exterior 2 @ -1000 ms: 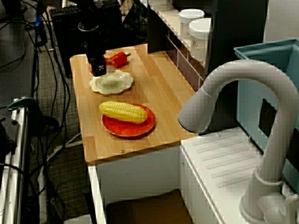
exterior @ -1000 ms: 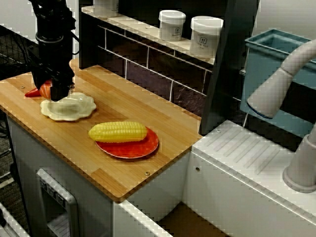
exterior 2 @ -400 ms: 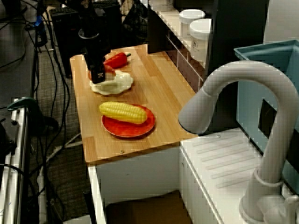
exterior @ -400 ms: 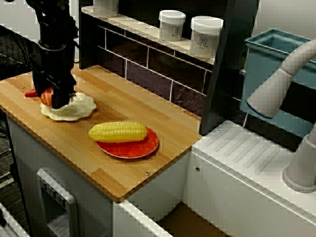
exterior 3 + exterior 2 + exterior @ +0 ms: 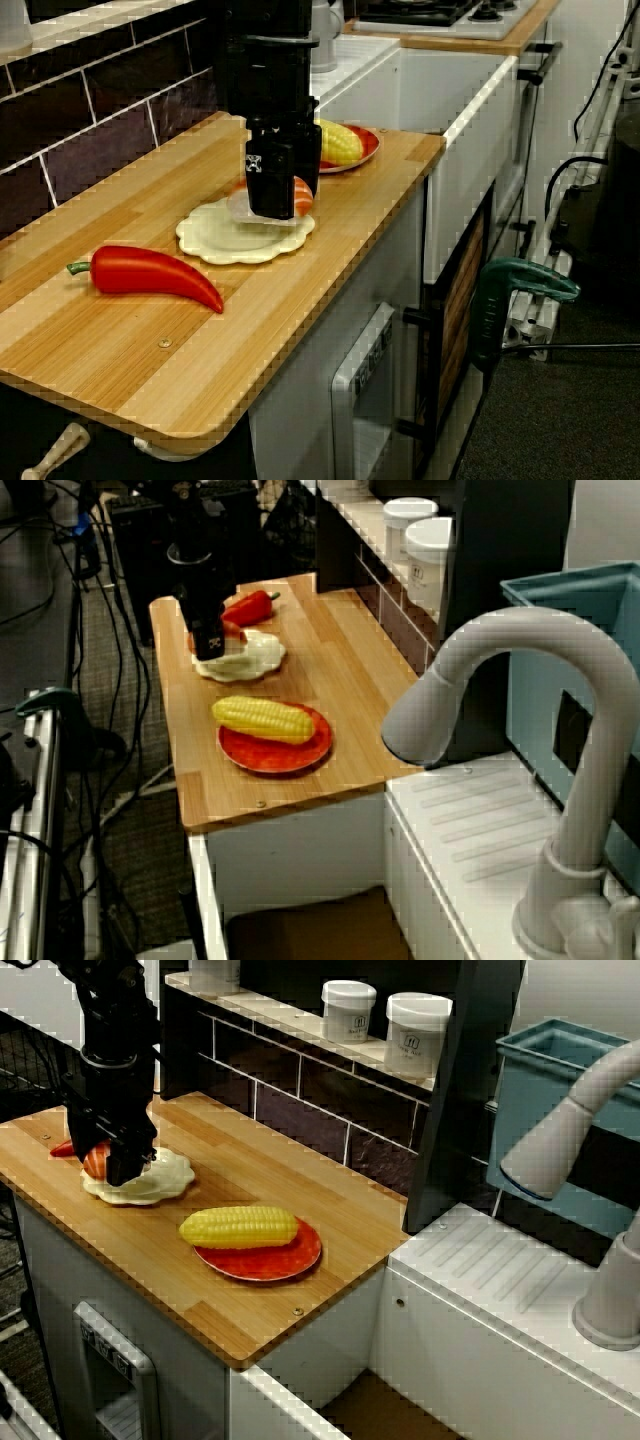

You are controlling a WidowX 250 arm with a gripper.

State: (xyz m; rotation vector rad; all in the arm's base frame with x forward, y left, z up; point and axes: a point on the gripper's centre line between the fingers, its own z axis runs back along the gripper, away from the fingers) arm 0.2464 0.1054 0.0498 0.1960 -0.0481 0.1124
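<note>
Along the dark-tiled wall (image 5: 300, 1095), a wooden counter (image 5: 250, 1160) carries the cream plate (image 5: 170, 1176).

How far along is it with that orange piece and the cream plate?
Done: the orange piece is off the counter, apparently clamped in the gripper. In hand: the gripper holds it low over the cream plate. Left: opening the jaws so the piece rests on the plate. Nearby, the corn lies on its red plate and the red pepper on the bare wood.
</note>
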